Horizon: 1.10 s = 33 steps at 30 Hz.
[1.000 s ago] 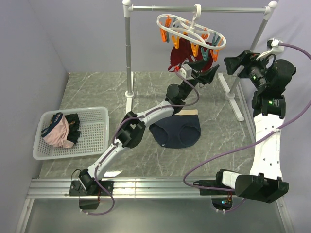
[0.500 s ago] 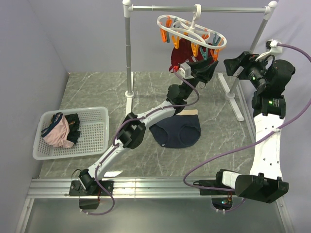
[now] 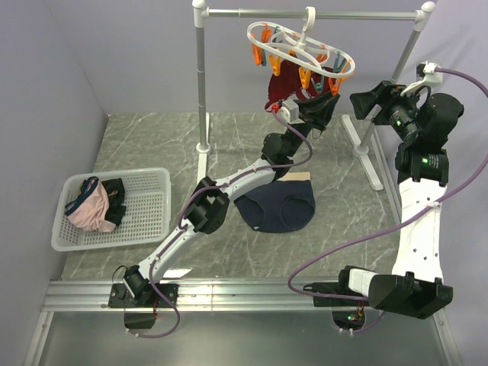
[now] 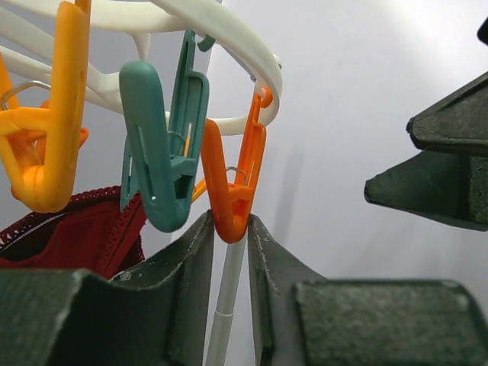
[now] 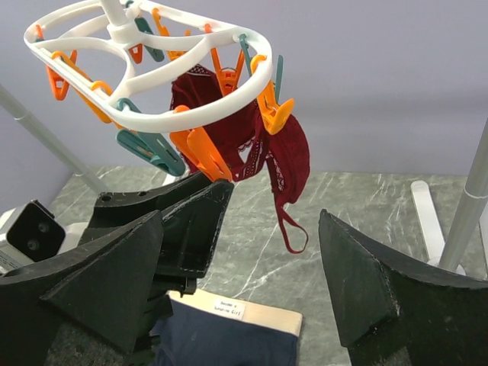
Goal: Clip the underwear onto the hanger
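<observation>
Two arms are raised toward the hanger (image 5: 152, 120), a white oval ring that hangs by its hook from the grey rail stand (image 3: 202, 84) at the far side of the worktop (image 3: 152, 145). Orange and teal clips dangle from the ring.

Seen from the left wrist, the left gripper (image 4: 229, 229) reaches up under the ring's right end. Its fingers (image 4: 191, 263) are drawn in narrow on either side of the lower end of one orange clip (image 4: 232, 183), and both inner faces look to be against it. A teal clip (image 4: 164, 152) hangs just beside that clip on its left, outside the fingers. A maroon garment (image 3: 282, 88) is pinned to the hanger and hangs just behind the left gripper.

The right gripper (image 3: 366, 101) hovers just to the right of the hanger, level with the clips and pointing at them. Its fingers (image 5: 114, 282) stand wide apart and hold nothing.

The underwear (image 3: 278, 204) is not on the hanger. It lies spread flat on the worktop below it, under the left arm's forearm, navy side up with a pale beige band along its far edge. Neither gripper touches it.

At the left of the worktop, well apart from all this, a white basket (image 3: 137, 171) holds a pink garment (image 3: 88, 213) and some dark fabric.
</observation>
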{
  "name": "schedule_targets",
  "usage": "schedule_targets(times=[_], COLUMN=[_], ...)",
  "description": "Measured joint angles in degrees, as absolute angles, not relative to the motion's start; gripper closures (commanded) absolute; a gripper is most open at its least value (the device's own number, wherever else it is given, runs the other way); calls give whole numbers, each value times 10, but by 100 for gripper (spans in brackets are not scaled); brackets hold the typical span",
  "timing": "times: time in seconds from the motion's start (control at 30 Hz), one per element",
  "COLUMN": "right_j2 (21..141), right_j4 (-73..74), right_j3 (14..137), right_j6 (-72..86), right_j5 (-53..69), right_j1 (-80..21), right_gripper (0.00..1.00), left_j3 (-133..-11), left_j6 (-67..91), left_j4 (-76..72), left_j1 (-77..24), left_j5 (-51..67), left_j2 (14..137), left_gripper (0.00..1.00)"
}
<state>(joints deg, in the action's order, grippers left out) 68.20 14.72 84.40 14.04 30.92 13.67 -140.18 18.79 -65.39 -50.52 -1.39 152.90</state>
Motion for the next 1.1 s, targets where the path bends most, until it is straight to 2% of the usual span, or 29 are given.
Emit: schedule_targets(times=[0.33,0.77,1.1], right_j2=[703,735,720], right_j4=[139,151,189], right_j3=[864,906,898], right_j6=[170,183,171], right_j5=[300,257,127], right_j1=[137,83,12], right_gripper=[12,21,25], left_j3=[-1400,-1356,-1347], left_j6=[179,69,-31], left_j4=[-662,-686,-689], left_j1=[-499,-498,-507], left_j5=[-13,-13,-18], left_j2=[1529,1525,1516], left_gripper=[99,99,99])
